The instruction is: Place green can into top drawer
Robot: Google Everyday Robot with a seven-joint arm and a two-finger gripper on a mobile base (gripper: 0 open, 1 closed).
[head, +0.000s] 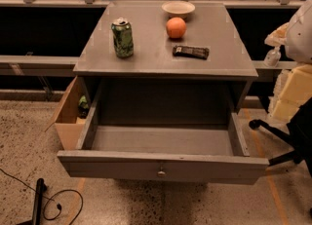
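The green can (122,38) stands upright on the left part of the grey cabinet top (151,58), with its silver rim and pull-tab up. The top drawer (161,166) is pulled out wide toward me. Its flat front panel has a small round metal knob (161,173), and its grey floor (163,140) is bare. My gripper is in view. A white rounded shape (301,29) at the right edge could be part of my arm; I cannot tell.
On the cabinet top are an orange (176,27), a white bowl (178,9) behind it and a dark snack bar (190,51). A tan plywood box (68,117) with a small dark-green object (83,106) stands left. A chair base (278,136) is right, and cables (53,204) lie on the floor.
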